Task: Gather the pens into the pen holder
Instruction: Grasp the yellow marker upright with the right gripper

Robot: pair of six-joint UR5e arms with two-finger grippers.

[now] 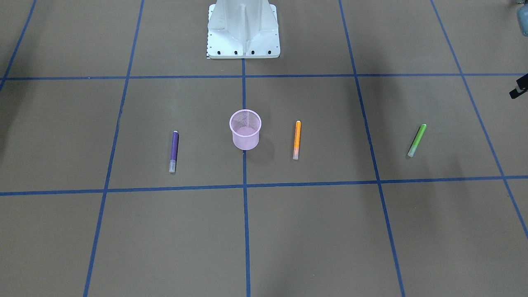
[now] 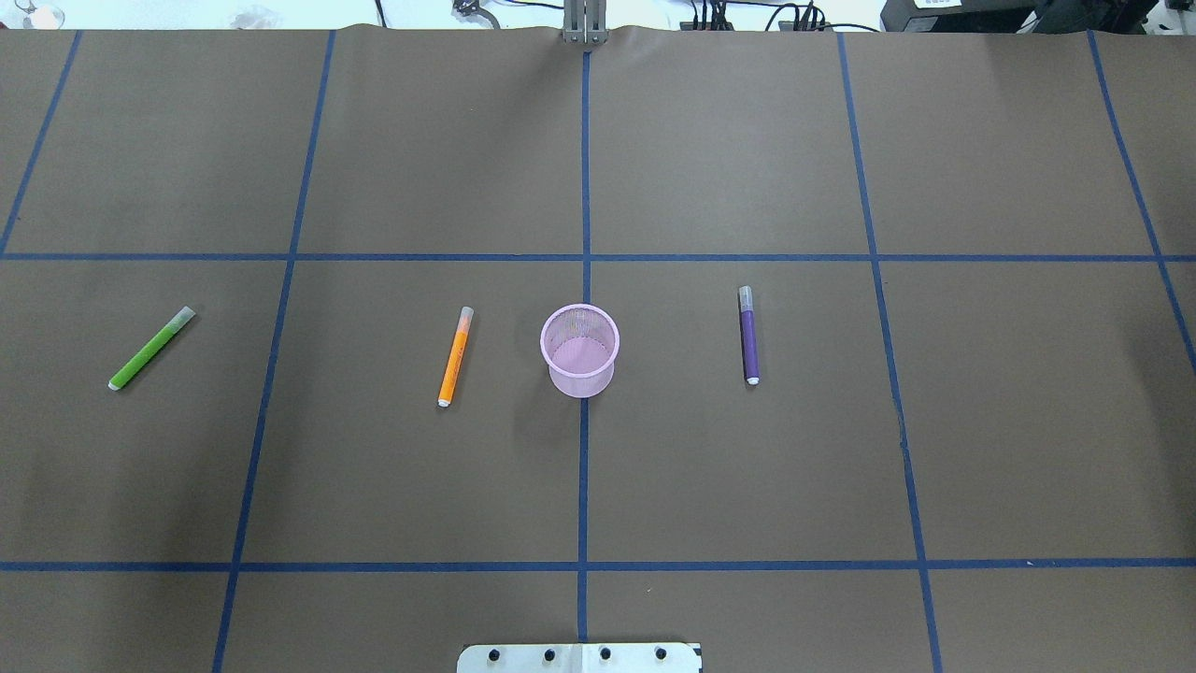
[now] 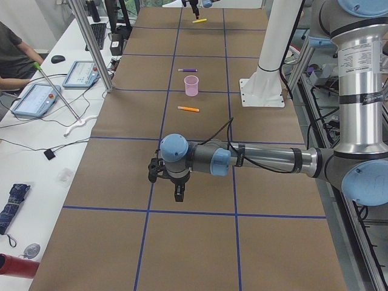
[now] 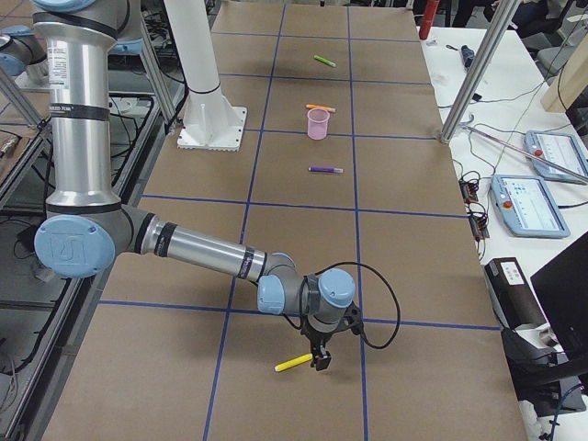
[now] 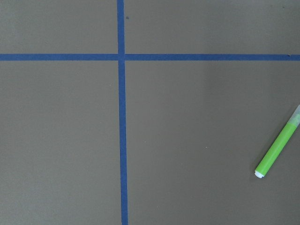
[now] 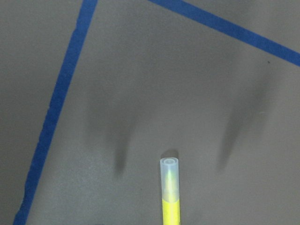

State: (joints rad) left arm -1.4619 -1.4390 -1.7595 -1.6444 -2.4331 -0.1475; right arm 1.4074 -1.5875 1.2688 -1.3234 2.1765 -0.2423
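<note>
right gripper (image 4: 322, 361) just beside yellow pen (image 4: 294, 363); left gripper (image 3: 176, 195) above table (image 3: 200, 254); both open, holding nothing.

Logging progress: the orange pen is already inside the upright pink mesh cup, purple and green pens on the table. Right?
No. The overhead view shows the orange pen lying on the table beside the upright pink mesh cup, not inside; the rest holds.
</note>
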